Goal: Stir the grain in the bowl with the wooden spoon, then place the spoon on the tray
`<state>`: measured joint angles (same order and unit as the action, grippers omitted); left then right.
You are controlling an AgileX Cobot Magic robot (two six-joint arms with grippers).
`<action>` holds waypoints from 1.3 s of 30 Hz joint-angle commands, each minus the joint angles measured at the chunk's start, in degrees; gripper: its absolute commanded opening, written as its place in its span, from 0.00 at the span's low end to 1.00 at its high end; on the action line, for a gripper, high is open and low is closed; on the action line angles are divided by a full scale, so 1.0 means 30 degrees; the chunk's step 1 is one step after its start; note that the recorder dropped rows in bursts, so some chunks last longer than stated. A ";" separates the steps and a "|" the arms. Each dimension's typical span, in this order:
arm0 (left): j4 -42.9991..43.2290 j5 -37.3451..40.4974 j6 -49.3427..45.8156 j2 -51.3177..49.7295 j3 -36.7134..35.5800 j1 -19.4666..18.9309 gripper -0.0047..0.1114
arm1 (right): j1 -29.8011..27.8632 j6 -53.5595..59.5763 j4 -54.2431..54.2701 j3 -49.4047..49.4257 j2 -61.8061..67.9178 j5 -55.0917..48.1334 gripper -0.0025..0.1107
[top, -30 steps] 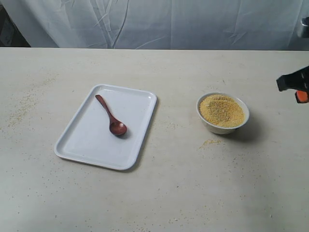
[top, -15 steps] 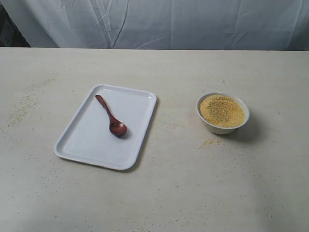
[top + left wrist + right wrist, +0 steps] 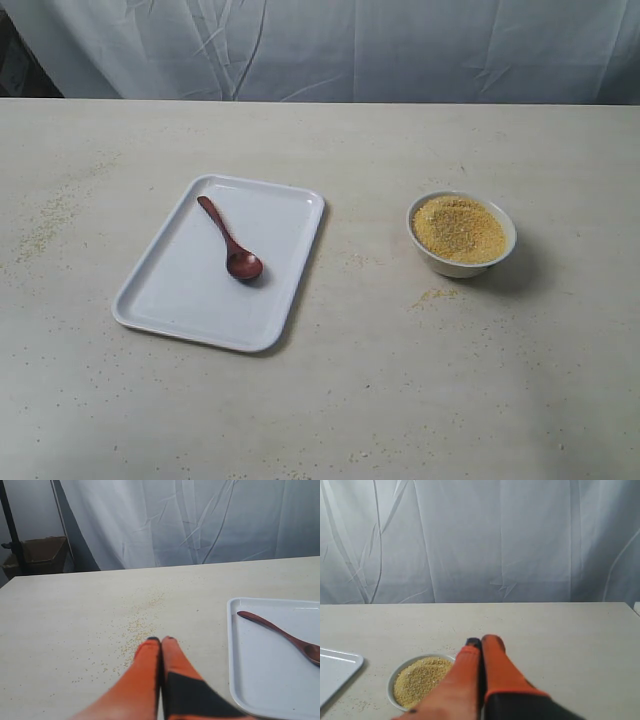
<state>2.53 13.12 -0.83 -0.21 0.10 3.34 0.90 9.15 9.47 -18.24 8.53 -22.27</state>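
The dark reddish-brown wooden spoon lies on the white tray, its oval end toward the table's front; the left wrist view shows the wooden spoon on the tray too. The small white bowl stands to the right, filled with golden grain. Neither gripper appears in the exterior view. My left gripper is shut with nothing in it, above the bare table beside the tray. My right gripper is shut and empty, high above the table.
Spilled grains lie on the table in front of the bowl, and more scattered grains speckle the table left of the tray. A white cloth hangs along the table's far edge. A brown box stands beyond the table.
Two seconds ago the right gripper showed at the right edge of the exterior view; it has since left that view. Spoon, tray and bowl have not moved.
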 commanded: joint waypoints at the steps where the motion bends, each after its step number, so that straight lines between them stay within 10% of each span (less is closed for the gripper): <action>1: 0.0014 -0.0229 0.0074 0.0071 -0.0035 0.0075 0.04 | -0.0086 -0.2446 -0.1647 0.0082 -0.0061 -0.0902 0.01; 39: 0.0014 -0.0229 0.0074 0.0071 -0.0035 0.0075 0.04 | -0.0086 -0.2572 -0.1647 0.5465 -0.2843 -0.0278 0.01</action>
<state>2.53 13.12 -0.83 -0.21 0.10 3.34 0.90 1.51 4.72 -3.04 0.30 -24.69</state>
